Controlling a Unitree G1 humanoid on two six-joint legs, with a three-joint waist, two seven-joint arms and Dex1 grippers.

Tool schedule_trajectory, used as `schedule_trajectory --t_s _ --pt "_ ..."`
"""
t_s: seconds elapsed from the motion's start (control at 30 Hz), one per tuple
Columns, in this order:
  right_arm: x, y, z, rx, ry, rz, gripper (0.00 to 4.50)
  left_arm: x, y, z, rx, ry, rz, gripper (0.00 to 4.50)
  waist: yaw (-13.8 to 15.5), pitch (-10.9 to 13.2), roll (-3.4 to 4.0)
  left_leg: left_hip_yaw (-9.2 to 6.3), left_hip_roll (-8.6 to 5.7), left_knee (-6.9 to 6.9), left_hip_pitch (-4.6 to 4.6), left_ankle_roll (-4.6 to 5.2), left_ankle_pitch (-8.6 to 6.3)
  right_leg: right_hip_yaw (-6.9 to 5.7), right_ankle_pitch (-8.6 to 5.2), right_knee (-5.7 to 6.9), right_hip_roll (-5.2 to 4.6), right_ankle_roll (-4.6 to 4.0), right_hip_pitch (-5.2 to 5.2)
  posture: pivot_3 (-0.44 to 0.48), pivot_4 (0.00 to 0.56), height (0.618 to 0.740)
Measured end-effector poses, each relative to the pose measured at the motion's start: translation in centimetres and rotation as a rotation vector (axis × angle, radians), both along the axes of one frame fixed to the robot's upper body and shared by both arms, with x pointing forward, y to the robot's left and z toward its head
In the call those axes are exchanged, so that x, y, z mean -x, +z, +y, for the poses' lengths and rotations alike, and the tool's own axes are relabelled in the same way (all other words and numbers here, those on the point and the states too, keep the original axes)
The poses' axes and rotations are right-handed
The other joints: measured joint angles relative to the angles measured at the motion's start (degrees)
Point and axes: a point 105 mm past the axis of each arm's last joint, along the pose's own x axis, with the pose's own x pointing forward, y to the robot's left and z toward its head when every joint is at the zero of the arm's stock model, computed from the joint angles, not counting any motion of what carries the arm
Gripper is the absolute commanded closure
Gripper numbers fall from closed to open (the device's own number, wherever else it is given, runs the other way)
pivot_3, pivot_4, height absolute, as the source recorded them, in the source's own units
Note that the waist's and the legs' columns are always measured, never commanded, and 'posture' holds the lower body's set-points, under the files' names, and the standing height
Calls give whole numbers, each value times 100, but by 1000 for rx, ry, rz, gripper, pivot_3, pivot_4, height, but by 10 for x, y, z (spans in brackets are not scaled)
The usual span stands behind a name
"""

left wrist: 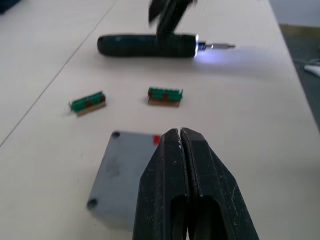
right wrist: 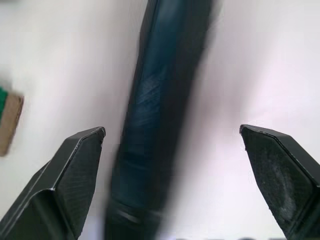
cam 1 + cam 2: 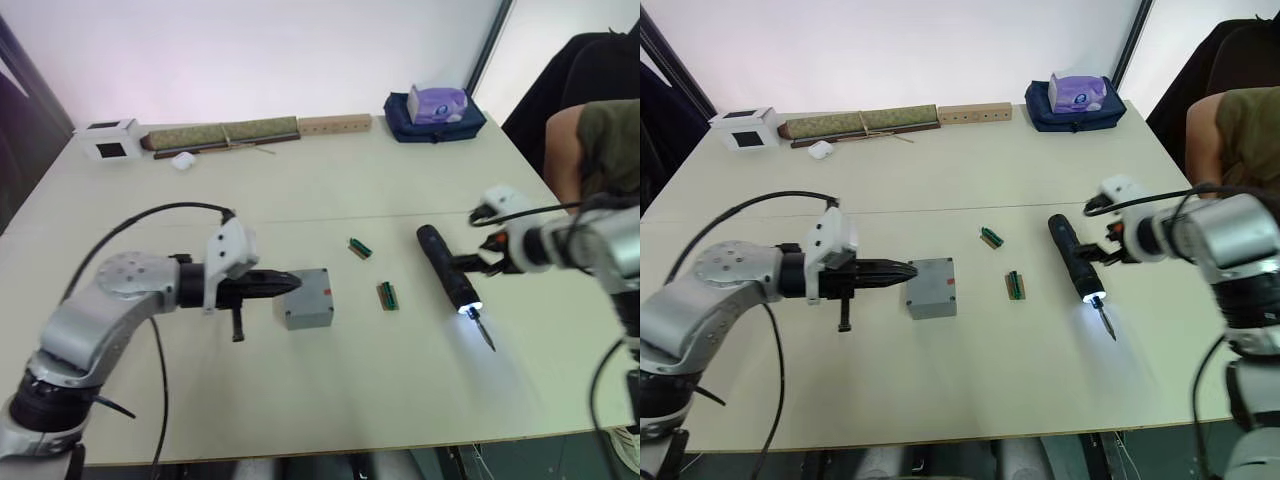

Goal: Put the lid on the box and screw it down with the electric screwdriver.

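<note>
Grey box (image 3: 932, 288) at table (image 3: 330, 400) centre, lid (image 1: 122, 167) already on. Left gripper (image 1: 181, 145) fingers pressed together, hovering above box's left side. Right gripper (image 2: 172, 150) fingers spread astride screwdriver (image 3: 447, 266), right of box, unpinched. Advice: centre on barrel, close firmly before lifting.

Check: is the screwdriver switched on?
Its light is on: the electric screwdriver glows white at its tip, lighting the table around the bit. Whether the bit spins, cannot tell.
</note>
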Motion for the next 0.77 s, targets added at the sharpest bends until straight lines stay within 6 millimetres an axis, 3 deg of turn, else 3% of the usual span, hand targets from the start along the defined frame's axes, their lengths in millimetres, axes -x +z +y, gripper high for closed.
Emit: schedule_trajectory --t_s 0.03,0.07,0.1,0.13,0.17,0.23,0.4,0.47,0.57,0.77 --pt "6 15 9 -30 96 -64 32 -1 1 6 -7 23 -3 4500 -26 2 -3 0 5 -1 3 5 -3 2 0 0 7 0 -1 0 150 740" --pt "7 18 11 -38 117 -72 32 0 1 8 -9 27 -2 4500 -32 2 -4 -2 5 -3 3 7 -4 2 0 0 9 0 -1 0 150 740" --pt "16 29 24 -75 234 -107 0 -2 -3 16 -24 61 17 3987 -54 3 -4 -12 7 -4 15 16 -10 14 1 7 20 -1 0 0 150 740" --pt "32 28 29 -105 343 -98 0 2 -5 22 -31 74 25 3726 -27 13 -11 -18 7 -7 8 16 -9 12 0 7 21 -3 -6 0 150 740" --pt "52 23 26 -95 428 -58 0 6 -15 44 -75 135 91 3368 -7 16 -6 -15 8 -8 12 17 -10 12 -1 10 19 -4 -5 0 150 740" --pt "64 24 20 -63 473 -61 0 6 -17 70 -91 223 142 2613 5 23 -6 -8 6 -7 9 17 -10 12 0 10 12 -3 -8 0 150 740" --pt "91 29 26 -35 589 -84 0 19 -4 90 -103 236 182 549 10 28 -14 7 2 5 13 15 -9 16 -10 3 -4 -21 3 0 150 740" --pt "98 28 23 -29 596 -84 0 23 -1 96 -126 243 190 30 10 31 -21 7 2 7 15 14 -8 16 -9 4 -3 -21 5 0 150 740" --pt "104 26 15 -29 574 -70 0 32 10 106 -134 249 207 30 6 34 -23 9 2 7 16 13 -8 16 -8 5 -1 -18 4 0 150 740" --pt "106 45 12 0 553 -124 0 42 31 117 -139 241 177 30 -16 36 -19 14 4 6 21 13 -8 17 -10 8 1 -23 3 0 150 740"
